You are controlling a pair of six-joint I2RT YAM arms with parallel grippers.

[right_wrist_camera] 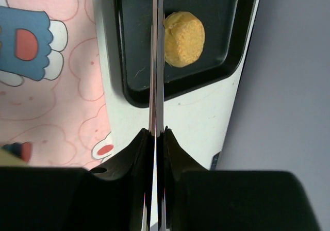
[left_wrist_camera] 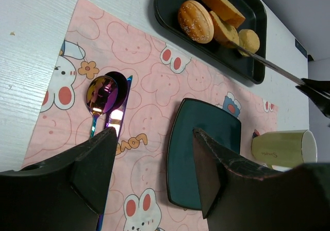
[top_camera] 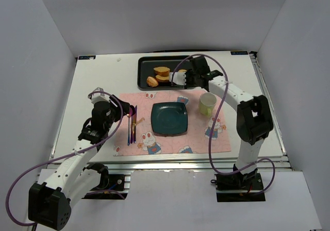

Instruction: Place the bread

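Top: golden-brown, dark-crusted oval bread slice lies in glossy black rectangular tray w/ other pieces. The right gripper is over the tray's right end.
Left wrist: left gripper spread wide above pink bunny placemat, iridescent metal spoon nearby.
Right wrist: right gripper pinches thin steel tongs, blades together, beside round yellow bun.

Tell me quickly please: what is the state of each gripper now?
Left gripper: open, holding nothing.
Right gripper: shut on a thin metal tool.
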